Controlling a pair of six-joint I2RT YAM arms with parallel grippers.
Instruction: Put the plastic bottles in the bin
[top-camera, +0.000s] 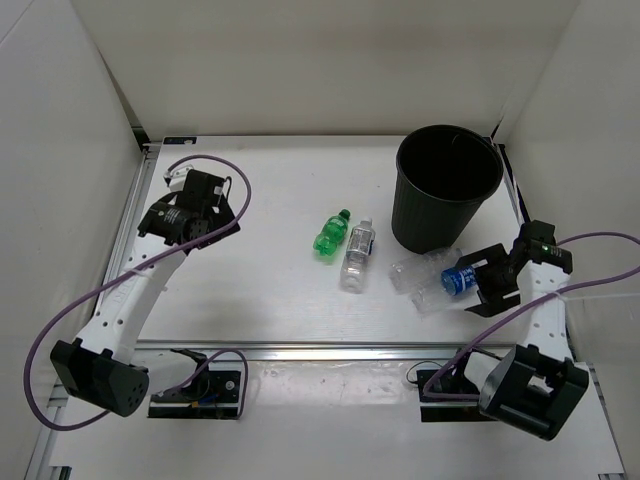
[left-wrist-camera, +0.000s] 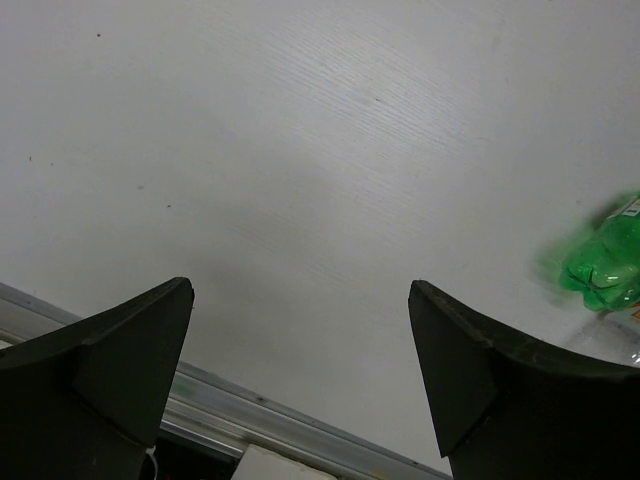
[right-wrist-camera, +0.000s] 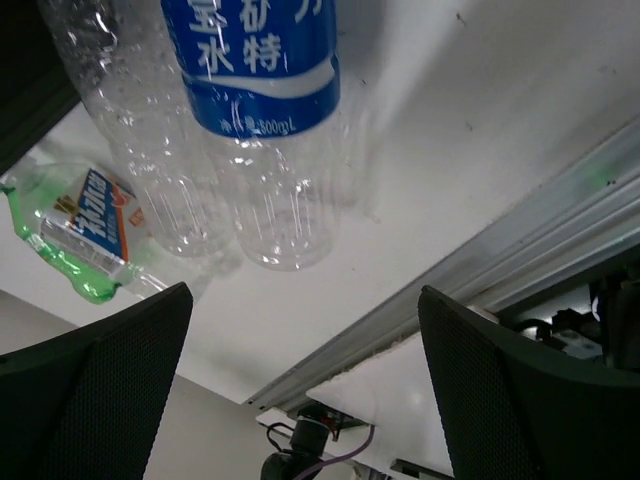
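Four bottles lie on a white table (top-camera: 270, 180) in front of two robot arms. A green bottle (top-camera: 331, 234) and a white-capped bottle (top-camera: 357, 256) rest side by side at centre, caps pointing away from the arms. A black bin (top-camera: 440, 215) stands upright at the far right (its mouth open to the camera). Close to its base lie a bare bottle (top-camera: 415, 271) and a blue-label bottle (top-camera: 455, 281), with the right gripper (top-camera: 487, 279) just beside the latter. The left gripper (top-camera: 212, 200) hangs well apart, over the table's left side.
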